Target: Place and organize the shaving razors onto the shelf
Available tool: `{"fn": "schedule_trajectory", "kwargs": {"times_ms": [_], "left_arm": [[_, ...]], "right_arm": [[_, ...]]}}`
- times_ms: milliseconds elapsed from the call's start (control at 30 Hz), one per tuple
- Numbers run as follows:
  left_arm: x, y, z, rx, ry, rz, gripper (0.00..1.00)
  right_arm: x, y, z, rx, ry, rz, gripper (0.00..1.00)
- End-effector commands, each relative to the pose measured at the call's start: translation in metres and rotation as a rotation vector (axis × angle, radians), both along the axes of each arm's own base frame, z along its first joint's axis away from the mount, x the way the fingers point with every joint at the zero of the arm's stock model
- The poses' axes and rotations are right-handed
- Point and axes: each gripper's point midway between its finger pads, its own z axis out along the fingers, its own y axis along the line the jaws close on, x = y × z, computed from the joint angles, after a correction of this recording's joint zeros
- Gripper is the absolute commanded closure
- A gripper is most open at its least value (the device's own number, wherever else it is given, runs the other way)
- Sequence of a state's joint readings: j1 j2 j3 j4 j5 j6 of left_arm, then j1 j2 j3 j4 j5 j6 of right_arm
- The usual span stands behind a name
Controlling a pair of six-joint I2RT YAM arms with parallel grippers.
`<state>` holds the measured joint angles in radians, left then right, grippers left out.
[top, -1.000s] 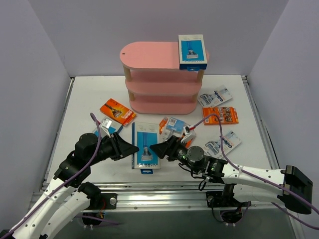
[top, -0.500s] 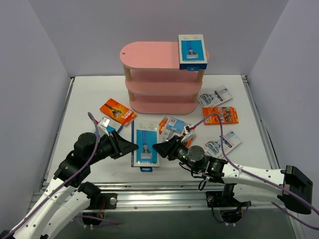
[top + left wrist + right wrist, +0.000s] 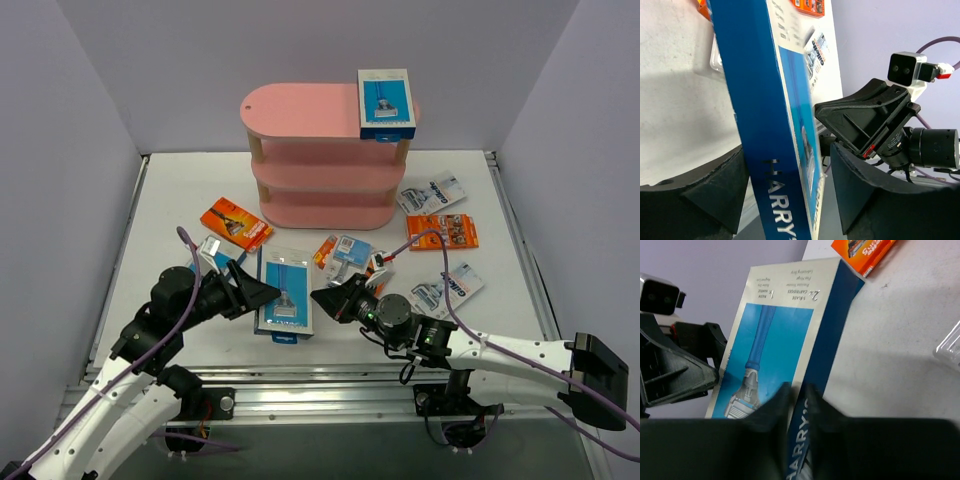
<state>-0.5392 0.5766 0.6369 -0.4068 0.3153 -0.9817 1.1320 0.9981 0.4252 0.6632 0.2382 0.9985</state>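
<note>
Left hand [image 3: 262,293] spread, right hand [image 3: 322,298] clamped.

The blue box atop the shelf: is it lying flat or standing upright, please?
Flat: the blue box shows its printed face upward on the shelf.

Pink three-tier shelf [image 3: 300,112], blue box [image 3: 385,103] on top, second blue box [image 3: 285,295] tilted near front

The shelf [image 3: 300,110] was pink with pale wooden posts, the shelf-top box [image 3: 385,102] and the near box [image 3: 286,290] were blue and white with a pictured razor, the left card [image 3: 236,222] and right card [image 3: 442,231] were orange, the desk [image 3: 170,210] was white, and the left tool [image 3: 266,293] and right tool [image 3: 319,298] were black.
</note>
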Motion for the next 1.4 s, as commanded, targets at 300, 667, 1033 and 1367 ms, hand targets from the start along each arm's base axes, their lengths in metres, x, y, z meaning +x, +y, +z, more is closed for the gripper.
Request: {"fn": "schedule_trajectory", "kwargs": {"times_ms": [300,667,1033,1367], "left_arm": [[-0.004,-0.004,0.001,-0.055,-0.031,-0.030,0.41],[-0.018,0.020,-0.022,0.114,-0.018,-0.007,0.33],[-0.016,0.020,-0.030,0.167,-0.049,-0.037,0.30],[-0.003,0.016,-0.069,0.302,0.032,-0.042,0.30]], "right_arm": [[0.004,0.002,0.020,0.123,0.016,-0.039,1.00],[0.005,-0.018,0.003,0.041,0.036,-0.090,0.90],[0.003,-0.062,-0.050,-0.126,0.146,-0.209,0.59],[-0.016,-0.072,-0.110,-0.239,0.241,-0.159,0.39]]}}
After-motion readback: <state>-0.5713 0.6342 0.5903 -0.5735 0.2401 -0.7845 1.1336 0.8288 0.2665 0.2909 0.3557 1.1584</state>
